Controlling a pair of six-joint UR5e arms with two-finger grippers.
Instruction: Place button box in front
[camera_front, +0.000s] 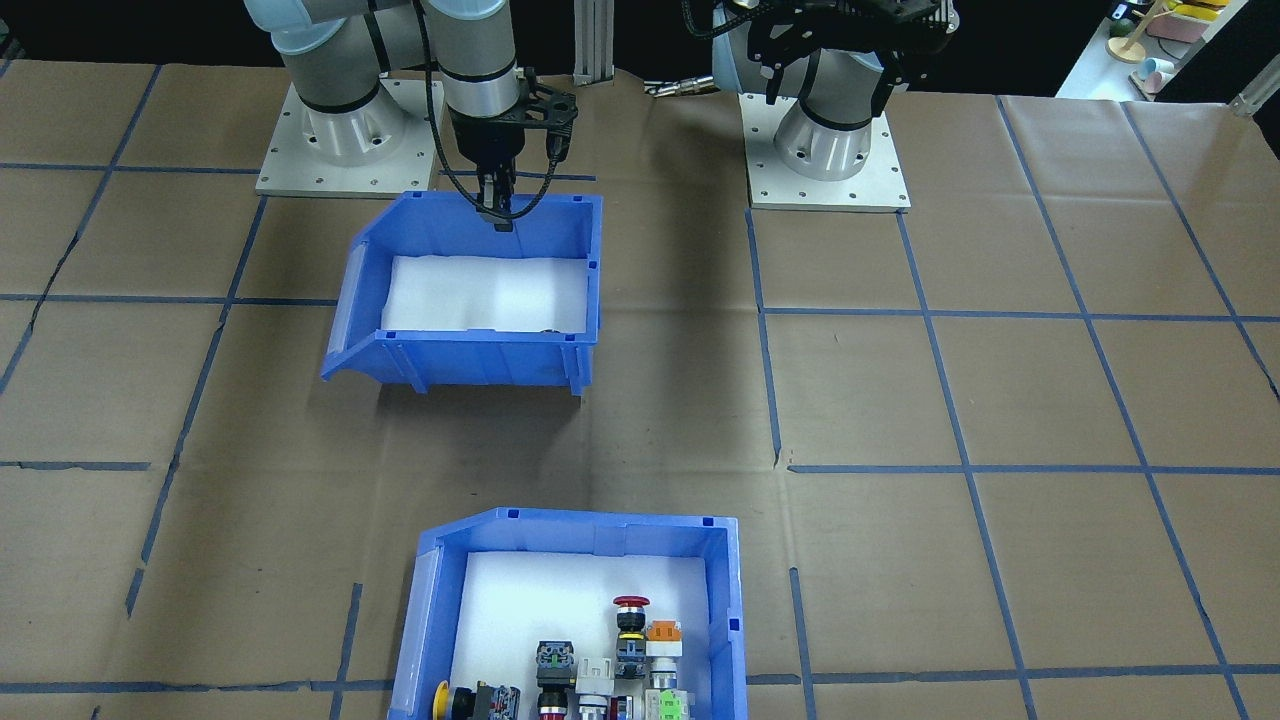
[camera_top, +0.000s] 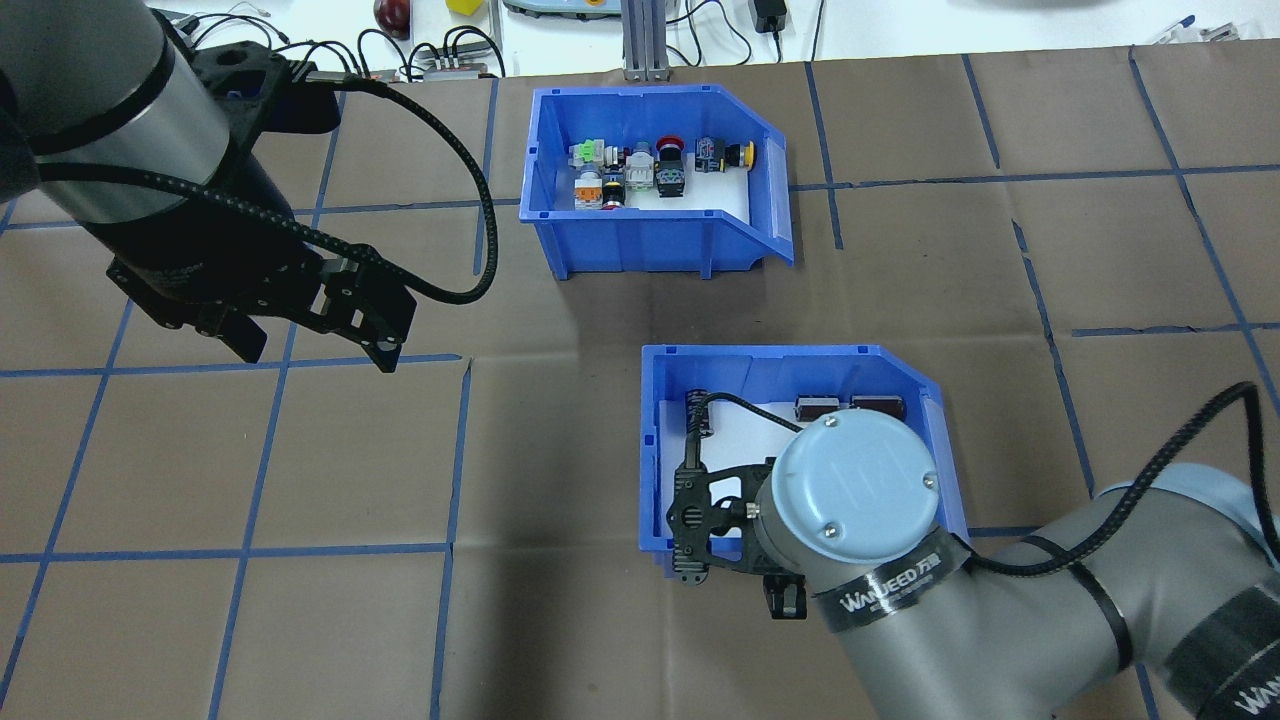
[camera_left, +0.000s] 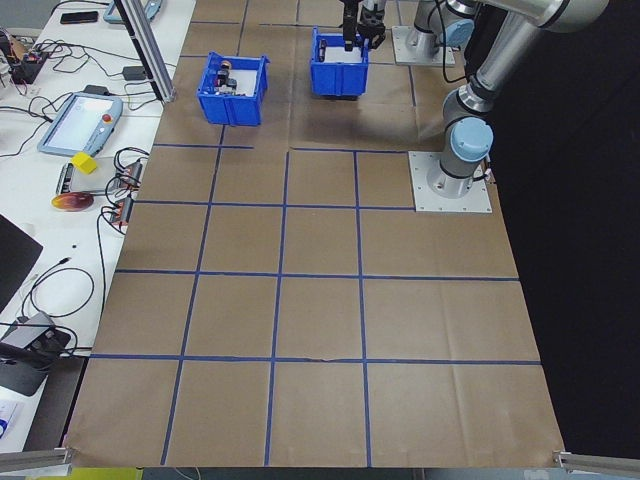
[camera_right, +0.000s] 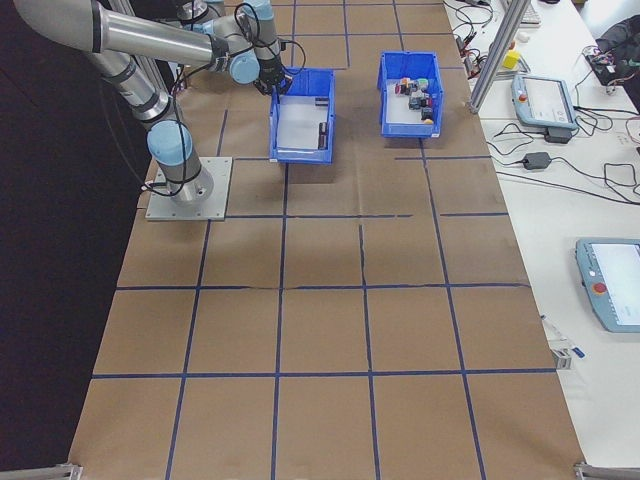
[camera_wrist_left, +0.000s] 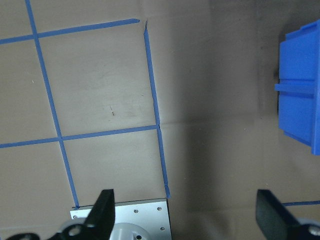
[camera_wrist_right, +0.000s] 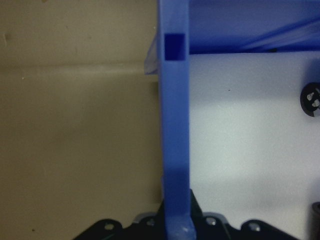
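Note:
The button box (camera_top: 640, 240), a blue bin with a white liner and colourful push-buttons (camera_top: 655, 170), stands at the far side of the table, also seen in the front-facing view (camera_front: 425, 620). Nearer the robot stands a second blue bin (camera_top: 660, 440) with a few dark parts (camera_top: 815, 407). My right gripper (camera_front: 497, 213) is shut on that second bin's near side wall (camera_wrist_right: 175, 125), which runs between its fingers. My left gripper (camera_top: 315, 350) hangs open and empty above the table's left side, its fingers (camera_wrist_left: 105, 210) spread wide.
Two grey arm base plates (camera_front: 345, 150) (camera_front: 825, 160) sit at the robot's edge. Blue tape lines (camera_top: 460, 450) grid the brown table cover. Beyond the far edge lies a bench with cables and teach pendants (camera_right: 545, 100).

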